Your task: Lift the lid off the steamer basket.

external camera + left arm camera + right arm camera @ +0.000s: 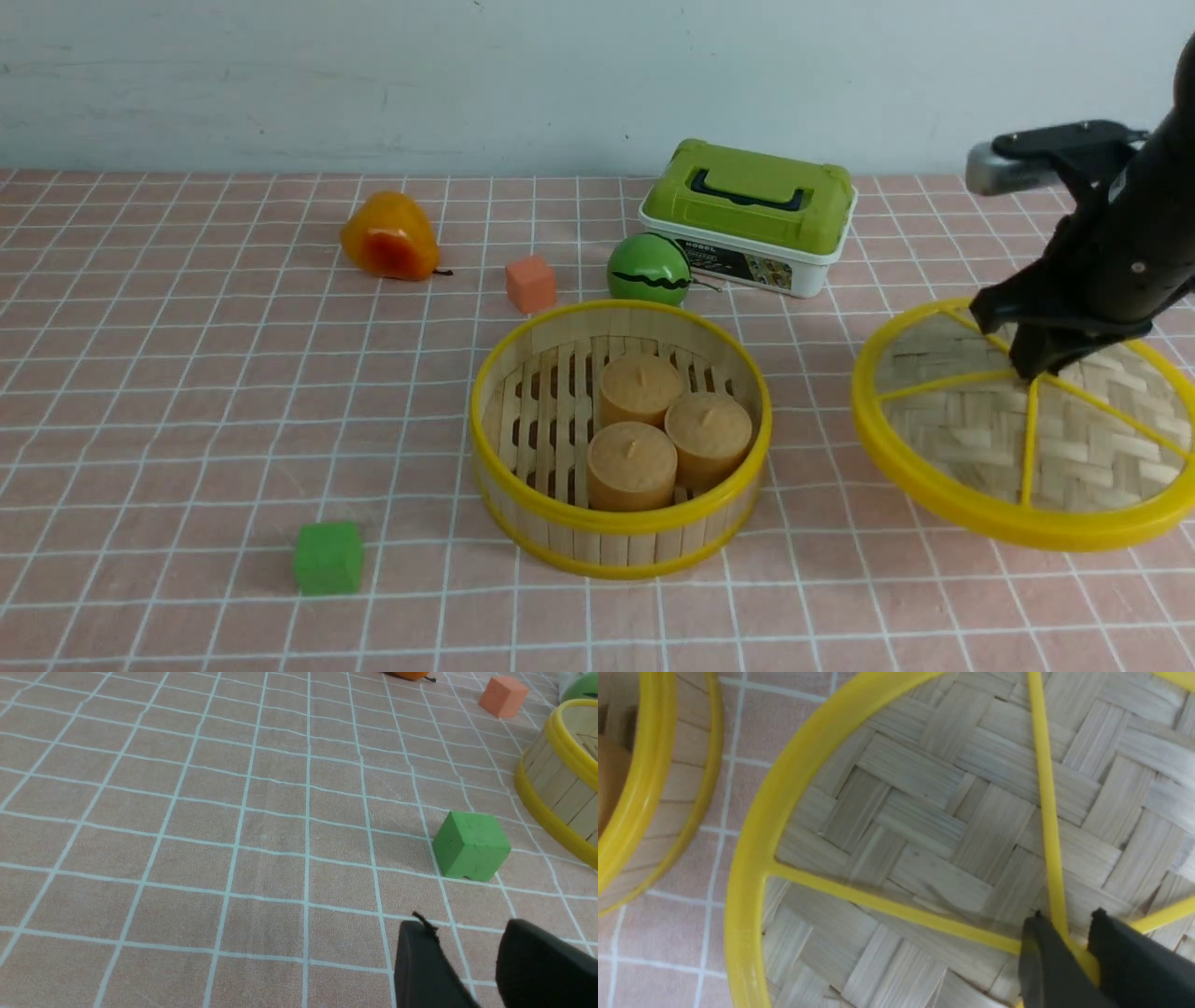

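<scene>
Lid (971,439) is off the basket (607,546). It sits to the basket's right, apart from it, woven face and spokes up, tilted with the near rim low. Can't tell if that rim touches the surface (187,420).

Right gripper (1027,369) is clamped on the lid's centre knob. In the right wrist view, yellow plastic is pinched between the two black fingers (1066,919), where the spokes meet. Right arm enters from the upper right edge and slants down and left, gripper pointing down onto the lid centre.

Basket is open and upright at mid-surface, with three tan cylinders (632,464) standing together on its slatted floor, toward the right side.

Left gripper (467,933) shows only in its wrist view: low over bare surface, fingers parted, nothing between them. Green cube (471,845) is just ahead of it, basket wall (560,788) beyond.

Behind the basket:
- green ball (648,269), near the back rim
- orange cube (530,284)
- orange pear (389,236), further left
- box (750,217) with green lid, at the back

Green cube (328,557) is front left, well apart from the basket.
</scene>
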